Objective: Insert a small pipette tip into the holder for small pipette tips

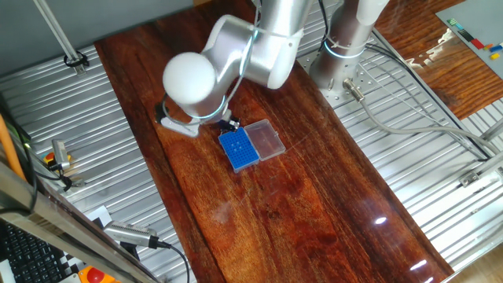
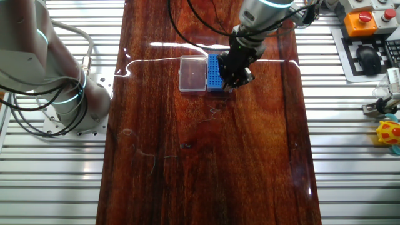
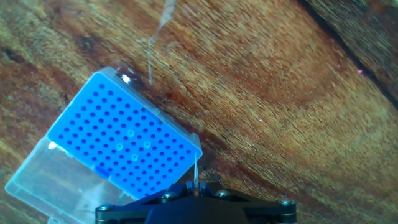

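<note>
**Claw poised at the edge of the blue tip holder**

The holder for small pipette tips [image 3: 121, 146] sits on the dark wooden bench [image 1: 314, 196], roughly mid-width and toward the far end in the other fixed view, with its clear plastic lid [image 2: 192, 74] lying open flat on its left — hinged along one long side. A few pale dots show among the holes of its blue grid in the hand view.

The claw [image 2: 236, 78] hangs low over the holder's right edge in the other fixed view. In the hand view a thin pale pipette tip [image 3: 196, 171] juts up from the claw's dark body at the bottom of the frame, its end right beside the holder's near corner — the fingers appear pressed together, pinching it.
</note>
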Action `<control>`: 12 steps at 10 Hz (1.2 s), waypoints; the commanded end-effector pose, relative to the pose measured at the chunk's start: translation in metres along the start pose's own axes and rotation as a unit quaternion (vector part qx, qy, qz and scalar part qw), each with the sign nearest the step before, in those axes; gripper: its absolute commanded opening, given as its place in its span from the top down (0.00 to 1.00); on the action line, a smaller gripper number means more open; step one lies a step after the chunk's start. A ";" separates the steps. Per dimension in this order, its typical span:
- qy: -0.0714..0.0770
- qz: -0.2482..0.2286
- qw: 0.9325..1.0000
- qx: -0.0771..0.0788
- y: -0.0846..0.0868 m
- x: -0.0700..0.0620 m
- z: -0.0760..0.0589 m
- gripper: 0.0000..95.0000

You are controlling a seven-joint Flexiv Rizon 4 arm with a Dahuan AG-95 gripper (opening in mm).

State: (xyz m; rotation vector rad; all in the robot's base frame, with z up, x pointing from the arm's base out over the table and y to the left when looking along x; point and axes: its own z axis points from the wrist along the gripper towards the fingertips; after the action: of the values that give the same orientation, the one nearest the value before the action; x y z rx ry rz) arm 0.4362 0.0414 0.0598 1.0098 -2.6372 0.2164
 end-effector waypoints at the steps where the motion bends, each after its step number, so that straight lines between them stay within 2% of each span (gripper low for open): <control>1: 0.004 -0.005 1.000 0.004 0.000 0.001 -0.001 1.00; 4: 0.017 -0.025 0.999 0.016 0.000 0.002 -0.001 1.00; 9: 0.022 -0.044 0.999 0.020 0.003 0.001 0.002 1.00; 12: 0.036 -0.057 0.997 0.033 0.003 0.001 0.004 1.00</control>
State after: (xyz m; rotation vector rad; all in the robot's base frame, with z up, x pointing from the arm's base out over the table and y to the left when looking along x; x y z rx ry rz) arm 0.4328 0.0428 0.0561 1.1469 -2.5149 0.3078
